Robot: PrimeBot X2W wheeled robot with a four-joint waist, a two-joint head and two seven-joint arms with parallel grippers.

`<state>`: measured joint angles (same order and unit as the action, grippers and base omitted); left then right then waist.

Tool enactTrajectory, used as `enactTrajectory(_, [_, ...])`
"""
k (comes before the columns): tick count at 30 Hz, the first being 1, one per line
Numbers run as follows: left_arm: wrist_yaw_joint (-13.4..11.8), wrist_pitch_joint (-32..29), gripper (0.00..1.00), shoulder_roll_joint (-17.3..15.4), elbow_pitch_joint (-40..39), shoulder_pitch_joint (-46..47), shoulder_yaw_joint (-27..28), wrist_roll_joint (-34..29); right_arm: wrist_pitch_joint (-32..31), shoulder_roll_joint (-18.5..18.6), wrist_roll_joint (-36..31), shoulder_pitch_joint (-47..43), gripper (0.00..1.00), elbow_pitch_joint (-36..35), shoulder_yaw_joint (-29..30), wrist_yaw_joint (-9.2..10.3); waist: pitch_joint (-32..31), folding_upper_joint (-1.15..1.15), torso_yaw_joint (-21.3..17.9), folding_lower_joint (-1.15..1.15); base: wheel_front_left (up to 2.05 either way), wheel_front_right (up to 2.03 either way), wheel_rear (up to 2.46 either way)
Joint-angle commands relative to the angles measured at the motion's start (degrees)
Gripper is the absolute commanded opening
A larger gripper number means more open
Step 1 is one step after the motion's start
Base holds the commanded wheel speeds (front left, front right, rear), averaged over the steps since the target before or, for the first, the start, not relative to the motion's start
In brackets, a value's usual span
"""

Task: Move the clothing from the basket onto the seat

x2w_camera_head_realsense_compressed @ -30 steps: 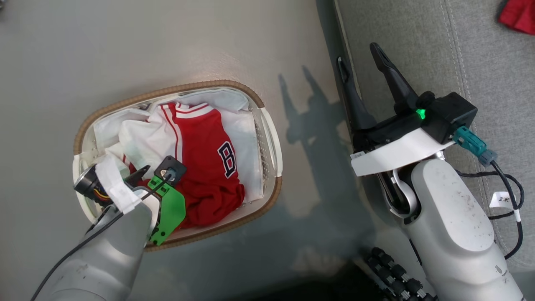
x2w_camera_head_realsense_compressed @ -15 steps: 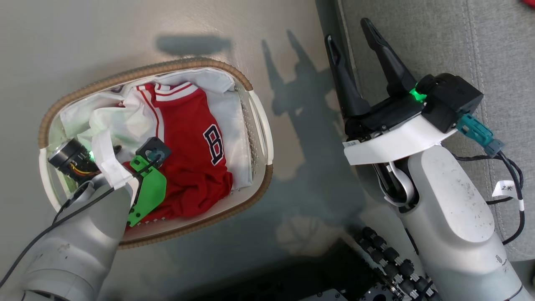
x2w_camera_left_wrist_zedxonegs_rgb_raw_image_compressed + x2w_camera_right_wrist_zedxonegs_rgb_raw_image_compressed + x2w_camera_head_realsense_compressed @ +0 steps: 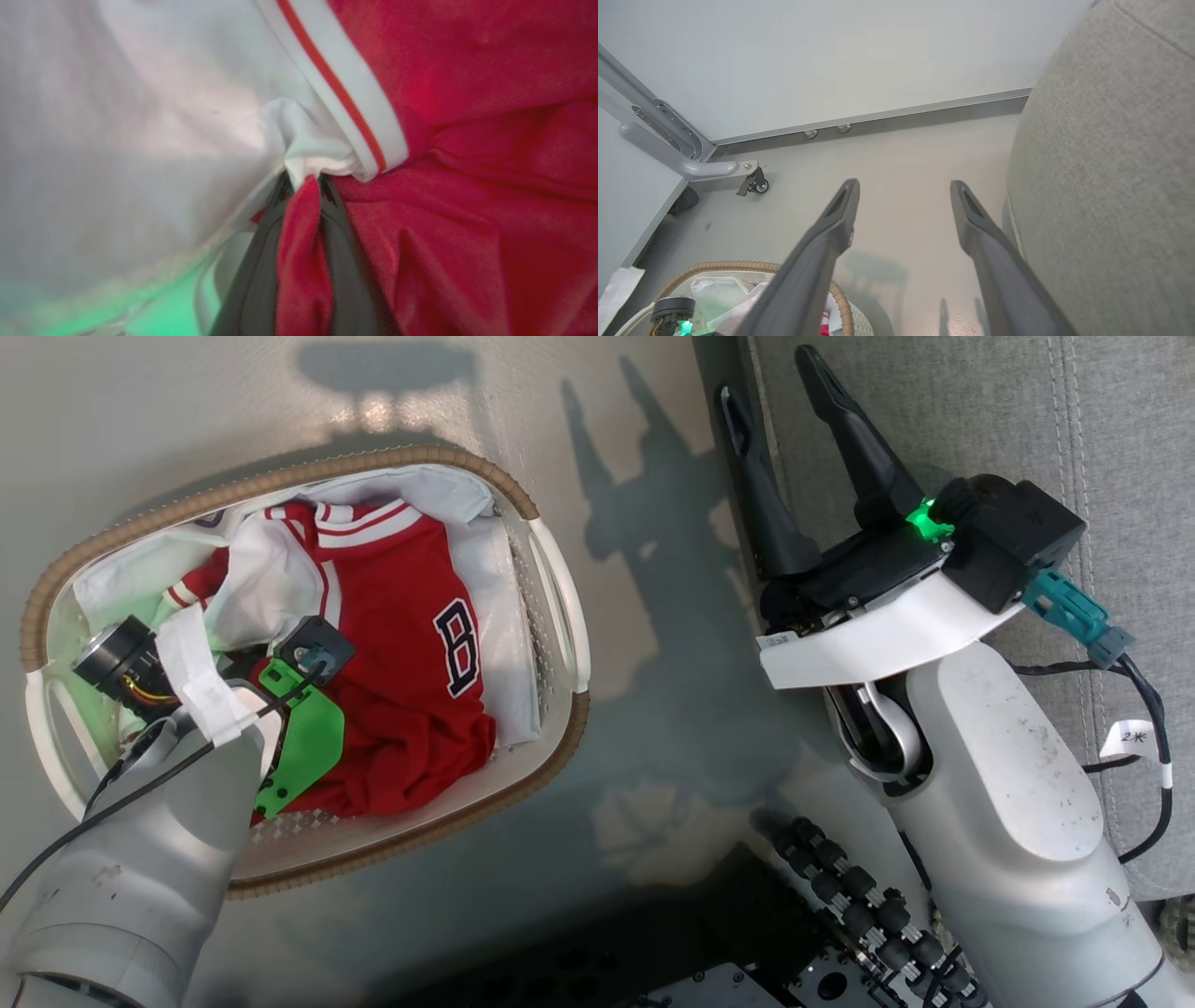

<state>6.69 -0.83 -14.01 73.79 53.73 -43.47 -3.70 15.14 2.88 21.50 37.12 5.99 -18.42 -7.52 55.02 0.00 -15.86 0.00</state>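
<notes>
One oval white plastic basket with brown woven rim [image 3: 308,476] at nine o'clock; one red-and-white jersey [image 3: 401,616] inside; one grey fabric seat [image 3: 980,420] at two o'clock; two grippers: left gripper [image 3: 303,196], right gripper [image 3: 767,378].

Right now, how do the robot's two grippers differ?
The left gripper is down in the basket; the right gripper hangs over the floor beside the seat. The left is shut on a red fold of the jersey; the right is open and holds nothing. Both have two long dark fingers.
</notes>
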Motion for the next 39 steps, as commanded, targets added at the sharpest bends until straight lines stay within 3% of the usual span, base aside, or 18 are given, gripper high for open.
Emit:
enactTrajectory(1, [0.24, 0.50, 0.00, -0.65, 0.23, -0.35, 0.13, 0.75, 0.01, 0.11, 0.16, 0.25, 1.00, 0.38, 0.06, 0.06, -0.78, 0.00, 0.03, 0.00, 0.00, 0.00, 0.00])
enactTrajectory(9, [0.44, 6.00, 0.00, 1.35, 0.19, -5.33, 0.89, 3.73, 0.01, 0.12, -0.64, -1.63, 1.00, 3.13, 0.46, 0.06, -7.45, 0.00, 0.73, 0.00, 0.00, 0.00, 0.00])
enactTrajectory(28, [0.35, 15.02, 0.00, 9.53, -0.14, -16.52, 5.58, 14.58, 0.00, 0.15, -5.01, -14.12, 1.00, 11.17, 2.47, 0.07, -32.87, 0.00, 6.23, 0.00, 0.00, 0.00, 0.00])
enactTrajectory(39, [-1.10, 16.06, 0.00, 11.06, -10.73, -22.02, 6.79, 20.39, 0.01, 0.18, -6.34, -21.42, 1.00, 13.44, 2.81, 0.06, -43.30, 0.00, 9.11, 0.00, 0.00, 0.00, 0.00])
